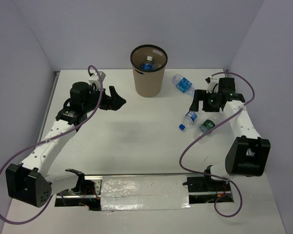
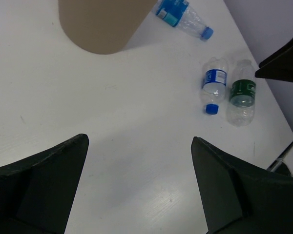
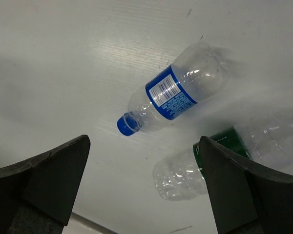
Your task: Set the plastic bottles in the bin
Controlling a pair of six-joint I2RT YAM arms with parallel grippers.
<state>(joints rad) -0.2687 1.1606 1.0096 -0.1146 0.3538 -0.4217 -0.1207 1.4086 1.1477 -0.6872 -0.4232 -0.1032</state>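
Both claws are spread wide apart rn, nothing in either one. L claw (image 2: 139,140) hangs over bare tabletop (image 1: 136,136) to the left of the bin (image 1: 149,80), aimed roughly toward it but not touching.

R claw (image 3: 144,140) hovers right above the blue-cap bottle (image 3: 173,95). That one lies on its side w/ the cap pointing toward the near edge. Green-label bottle (image 3: 219,153) lies just beside it, roughly parallel, on the outer right side. Can't tell if those two touch.

Another blue-label bottle (image 1: 183,84) lies on its side farther back, near the bin's right side but apart from it.

Bin stands upright at the back-middle of the tabletop. Inside there's a white-cap bottle (image 1: 148,64) w/ a blue label. Looks like more clear plastic next to it in there, but can't make out how many.

So 3 bottles out on the tabletop, all on the right half, none gripped.
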